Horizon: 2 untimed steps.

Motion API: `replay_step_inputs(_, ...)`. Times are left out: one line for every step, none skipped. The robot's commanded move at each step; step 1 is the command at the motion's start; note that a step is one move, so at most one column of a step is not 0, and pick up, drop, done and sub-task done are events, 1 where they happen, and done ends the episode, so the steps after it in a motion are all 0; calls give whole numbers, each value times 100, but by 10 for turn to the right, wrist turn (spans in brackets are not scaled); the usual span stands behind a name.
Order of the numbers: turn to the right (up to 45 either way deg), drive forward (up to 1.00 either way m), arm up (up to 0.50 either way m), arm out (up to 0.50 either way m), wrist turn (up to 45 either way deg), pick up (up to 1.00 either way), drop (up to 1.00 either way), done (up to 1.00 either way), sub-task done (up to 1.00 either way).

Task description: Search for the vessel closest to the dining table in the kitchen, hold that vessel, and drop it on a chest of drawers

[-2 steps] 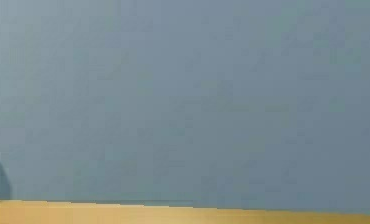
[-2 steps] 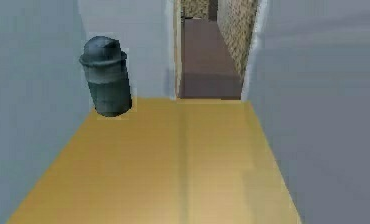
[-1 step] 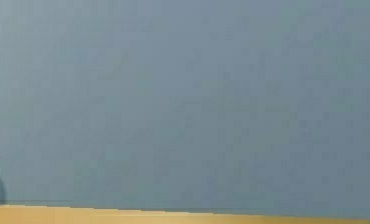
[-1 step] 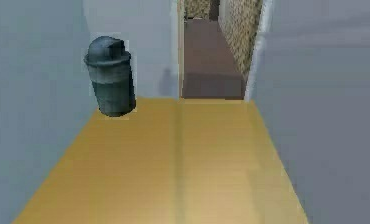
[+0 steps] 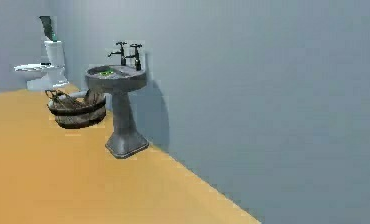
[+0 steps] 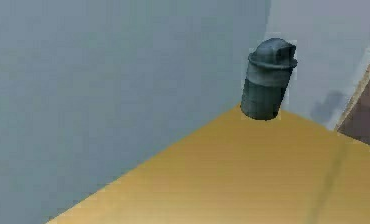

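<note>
Room: by its fittings this looks like a bathroom, not a kitchen.
Upper left of the forward view: a white toilet (image 5: 45, 62) stands against the wall (image 5: 273, 90).
Left of centre, forward view: a grey pedestal sink (image 5: 118, 80) with dark taps (image 5: 126, 52) stands just right of the toilet; a small green patch in its basin is too small to name.
Between toilet and sink: a low wooden tub (image 5: 76, 108) sits on the orange floor (image 5: 73, 180), close to the sink's foot.
Upper right of the arm side view: a dark grey bin (image 6: 267, 78) stands upright where floor meets wall.
Vessel: where it is cannot be told from here. Neither the wooden tub nor the bin can be judged the target, since no dining table is at hand to measure nearness by.
Gripper: I cannot tell its state.
Done so far: nothing that these pictures can confirm; the search appears to be at an early stage.
Left to do: reach the kitchen, find the dining table, pick the nearest vessel, take it up, find a chest of drawers and set it there.
</note>
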Motion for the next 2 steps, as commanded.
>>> replay_step_inputs(-360, 0, 0, 0, 0, 0, 0, 0, 0)
replay_step_inputs(0, 100, 0, 0, 0, 0, 0, 0, 0)
